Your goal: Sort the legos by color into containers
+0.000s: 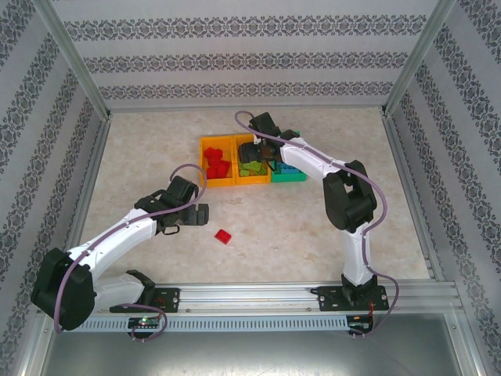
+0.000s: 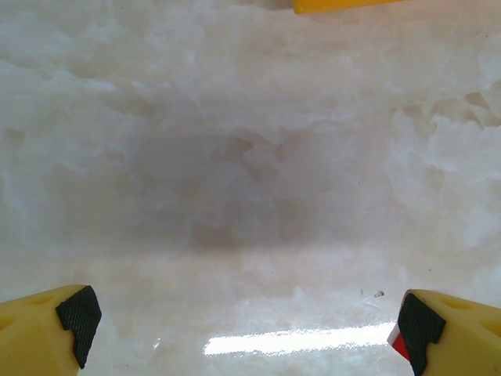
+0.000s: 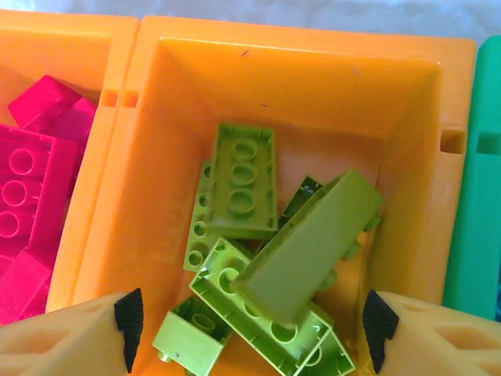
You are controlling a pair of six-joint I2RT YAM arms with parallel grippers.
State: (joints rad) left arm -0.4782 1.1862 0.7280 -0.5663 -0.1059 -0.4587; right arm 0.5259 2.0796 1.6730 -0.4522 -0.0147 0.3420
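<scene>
Lone red brick (image 1: 224, 236) at lower centre, beside left gripper (image 1: 205, 214), jaws apart; right gripper (image 3: 250, 325) spread empty above green bricks (image 3: 243, 180) in orange bin (image 3: 258, 70); probably light, rigid, slick; best pinched across flat sides

The top camera looks down from behind over the whole table (image 1: 156, 157). Within that, the right wrist camera closely faces the middle orange bin (image 3: 274, 70), the left one bare table.
</scene>
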